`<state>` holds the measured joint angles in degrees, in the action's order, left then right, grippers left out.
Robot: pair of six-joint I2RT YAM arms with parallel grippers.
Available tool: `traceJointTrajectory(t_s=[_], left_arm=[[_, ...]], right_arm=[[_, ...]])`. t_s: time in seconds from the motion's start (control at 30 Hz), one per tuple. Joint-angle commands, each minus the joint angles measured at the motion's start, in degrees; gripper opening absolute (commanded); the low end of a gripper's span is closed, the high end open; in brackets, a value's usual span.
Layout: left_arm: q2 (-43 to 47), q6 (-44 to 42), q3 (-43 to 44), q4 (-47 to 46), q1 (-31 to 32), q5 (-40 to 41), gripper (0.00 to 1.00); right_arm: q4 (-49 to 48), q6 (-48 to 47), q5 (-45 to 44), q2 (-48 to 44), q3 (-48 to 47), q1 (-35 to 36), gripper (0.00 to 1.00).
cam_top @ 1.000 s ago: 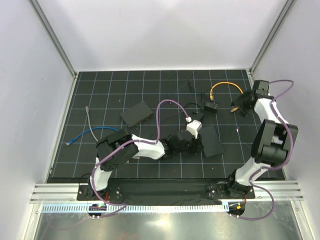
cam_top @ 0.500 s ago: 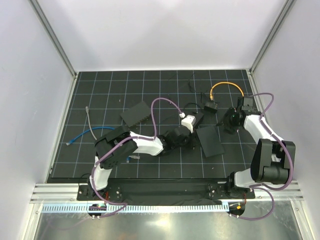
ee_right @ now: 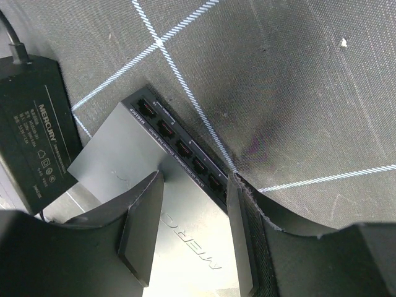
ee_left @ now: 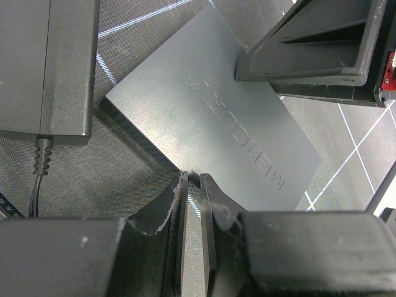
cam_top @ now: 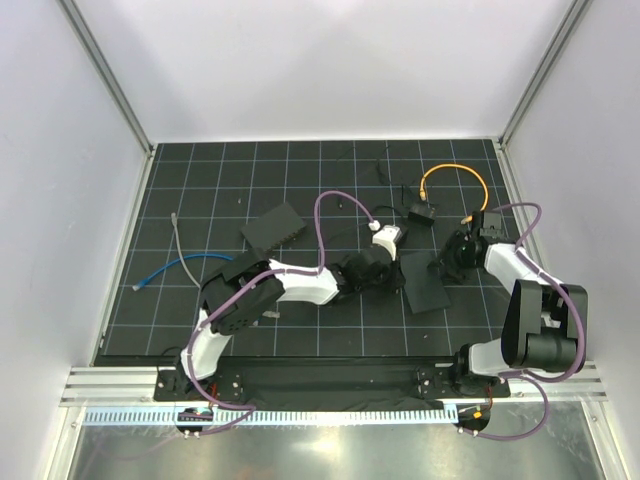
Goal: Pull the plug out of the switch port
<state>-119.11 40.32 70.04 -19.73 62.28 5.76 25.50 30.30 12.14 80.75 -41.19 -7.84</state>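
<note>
The black gridded desk (cam_top: pixel 200 190) carries both arms reaching in to one flat grey network switch (cam_top: pixel 425 285), which lies right of centre between them. A Mercury power adapter (ee_right: pixel 37 148) lies just beside it. An orange cable (cam_top: pixel 455 168) loops on the far side of the desk, well apart from the switch. The left gripper (ee_left: pixel 195 185) meets the middle of the switch's long side, its fingers (ee_left: pixel 213 210) drawn almost together and resting against the thin edge of the housing, which reads as a bracing hold. The right gripper (ee_right: pixel 193 179) is at the port end, its fingers (ee_right: pixel 139 229) apart and straddling the port-side edge, one above the lid and one beyond the port face, not clamped on anything. The five ports (ee_right: pixel 180 148) that show in the right wrist view look empty. The end of the row is hidden behind a finger, so I cannot tell whether a plug sits there. I judge the step in hand to be the set-up, with the switch pinned and the right fingers lined up at the port face. The next move calls for finding the plug, closing on its body instead of the housing, pressing any latch tab, and drawing straight out along the port while the left hold keeps the switch from sliding.
</note>
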Motion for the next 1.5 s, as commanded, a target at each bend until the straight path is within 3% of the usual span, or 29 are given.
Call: traceJointTrajectory(t_s=[0.0, 0.13, 0.43, 0.7, 0.9, 1.07, 1.2, 1.33, 1.4, 1.47], left_arm=[[-1.04, 0.11, 1.85, 2.15, 0.21, 0.74, 0.17], [-2.7, -0.15, 3.52, 3.02, 0.21, -0.39, 0.19], [-13.86, -1.99, 18.45, 12.42, 0.21, -13.66, 0.23], [-21.95, -2.26, 30.58, 14.98, -0.41, -27.81, 0.24], [-18.36, -4.72, 26.91, 9.63, -0.49, -27.12, 0.3], [-20.1, -6.13, 30.76, 11.2, -0.14, -29.92, 0.32], [-17.57, -6.74, 26.91, 8.49, 0.12, -27.22, 0.36], [-12.74, -8.67, 26.46, 10.84, 0.12, -23.87, 0.44], [-10.8, -10.07, 28.65, 16.19, -0.14, -22.82, 0.46], [-6.85, -10.17, 28.84, 19.18, -0.49, -20.36, 0.51]], right_arm=[[-1.77, -1.04, 0.78, -2.44, 1.19, -0.07, 0.52], [-1.59, 0.1, 1.66, -3.05, 2.77, -0.07, 0.52], [7.2, 2.65, -4.23, -12.28, 5.06, -0.16, 0.51], [7.99, 12.13, 3.92, -18.34, 11.91, -0.16, 0.51], [9.75, 16.44, -0.1, -28.09, 14.03, -0.16, 0.52], [9.13, 20.14, -1.15, -31.61, 15.44, -0.08, 0.52], [12.45, 19.09, -5.28, -32.68, 13.08, -0.16, 0.52], [16.86, 15.76, -9.94, -31.97, 8.94, -0.16, 0.62], [19.22, 14.96, -11.17, -32.14, 7.1, -0.25, 0.72], [19.24, 15.13, -10.74, -32.41, 6.91, -0.25, 0.75]])
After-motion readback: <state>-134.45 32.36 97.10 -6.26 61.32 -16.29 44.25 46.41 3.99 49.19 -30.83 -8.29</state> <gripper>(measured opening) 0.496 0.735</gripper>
